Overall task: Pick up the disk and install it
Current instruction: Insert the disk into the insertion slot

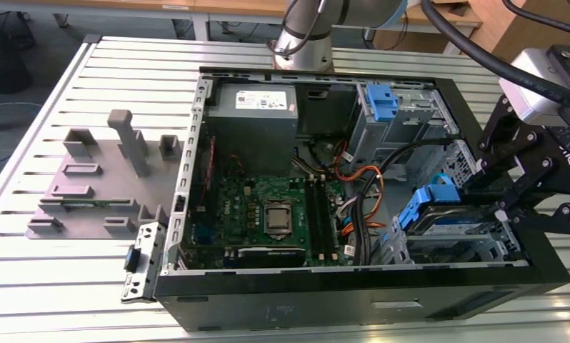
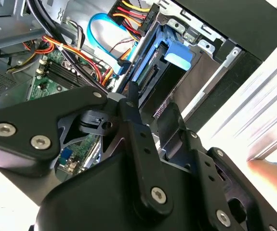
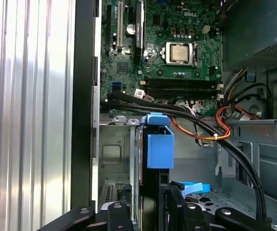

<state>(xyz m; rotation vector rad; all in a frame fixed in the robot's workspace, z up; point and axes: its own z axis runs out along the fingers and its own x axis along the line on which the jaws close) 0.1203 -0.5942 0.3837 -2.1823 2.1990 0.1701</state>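
The disk [image 1: 452, 220], a silver-grey drive in a blue carrier, sits tilted in the drive cage at the front corner of the open computer case [image 1: 361, 275], on the exterior view's right. Its blue tab [image 3: 160, 149] points toward the motherboard. My gripper [image 1: 502, 207] hangs over the case's edge on that side and is part open around the outer end of the disk. In both wrist views the disk [image 2: 150, 74] stands on edge between the black fingers [image 2: 131, 96], with the gripper [image 3: 152, 204] straddling its near end.
Orange, black and blue cables [image 1: 361, 186] run close past the cage. The green motherboard [image 1: 266, 214] lies mid-case, with the grey power supply [image 1: 254, 103] behind it. A second blue bracket [image 1: 382, 100] is in the rear bay. A grey fixture [image 1: 104, 179] stands outside the case.
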